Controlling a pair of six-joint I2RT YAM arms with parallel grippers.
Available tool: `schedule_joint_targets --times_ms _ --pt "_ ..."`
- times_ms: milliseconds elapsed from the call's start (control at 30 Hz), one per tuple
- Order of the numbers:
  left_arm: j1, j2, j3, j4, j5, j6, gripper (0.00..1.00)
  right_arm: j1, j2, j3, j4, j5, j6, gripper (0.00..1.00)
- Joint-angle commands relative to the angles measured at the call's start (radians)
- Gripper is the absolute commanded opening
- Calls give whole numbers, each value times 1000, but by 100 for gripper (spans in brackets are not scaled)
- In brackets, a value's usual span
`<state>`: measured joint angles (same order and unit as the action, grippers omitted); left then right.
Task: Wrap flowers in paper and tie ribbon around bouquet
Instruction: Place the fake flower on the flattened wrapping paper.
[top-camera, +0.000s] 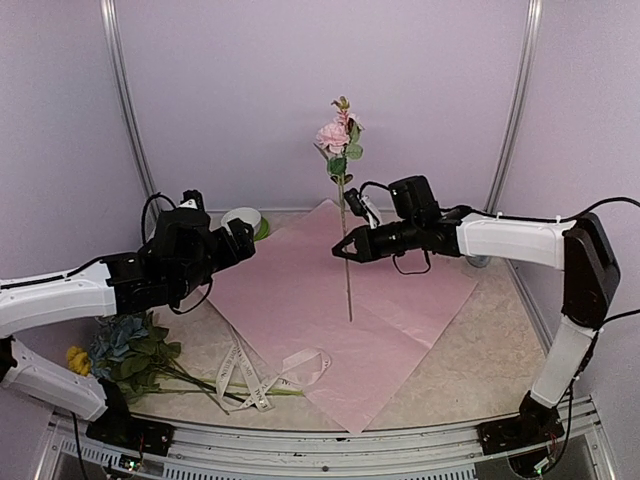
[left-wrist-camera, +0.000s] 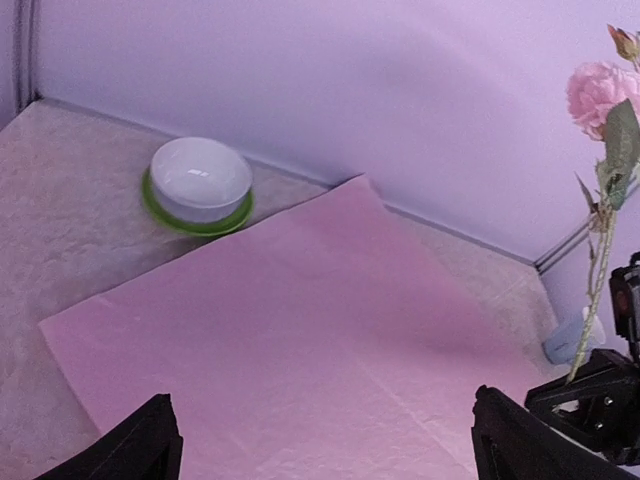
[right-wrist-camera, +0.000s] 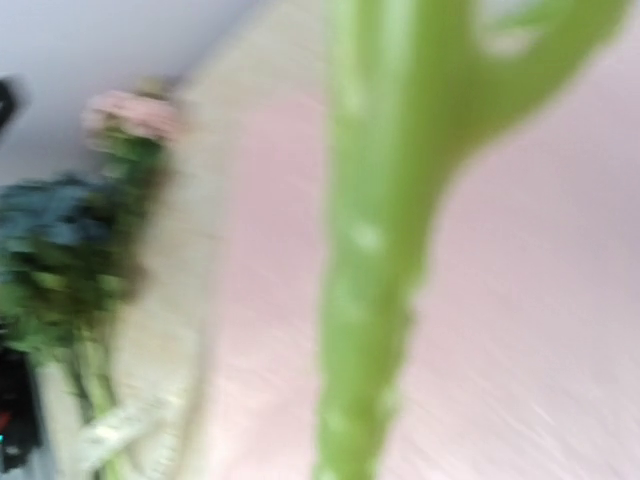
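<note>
Right jaws are clamping a rose (top-camera: 332, 136) upright over the paper (top-camera: 290, 300); left jaws are gaping near a bowl (top-camera: 242, 219); beige bench (top-camera: 470, 350), lilac walls (top-camera: 300, 80).

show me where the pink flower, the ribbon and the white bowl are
pink flower (top-camera: 332, 136): top external view, on the bloom
ribbon (top-camera: 235, 370): top external view, on a lettered strand
white bowl (left-wrist-camera: 199, 176): left wrist view, on its white surface
</note>
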<state>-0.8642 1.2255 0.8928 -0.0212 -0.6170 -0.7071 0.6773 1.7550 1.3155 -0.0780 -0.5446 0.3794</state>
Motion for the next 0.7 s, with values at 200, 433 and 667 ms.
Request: schedule_joint_targets --times_ms 200,433,667 --pt "114 -132 -154 -311 -52 -228 99 -77 231 73 -149 65 33 0" --pt "149 -97 -153 -456 -40 -292 99 -85 291 130 -206 177 33 40" --pt "143 -96 -155 -685 -53 -492 99 -56 132 39 -233 384 -15 47"
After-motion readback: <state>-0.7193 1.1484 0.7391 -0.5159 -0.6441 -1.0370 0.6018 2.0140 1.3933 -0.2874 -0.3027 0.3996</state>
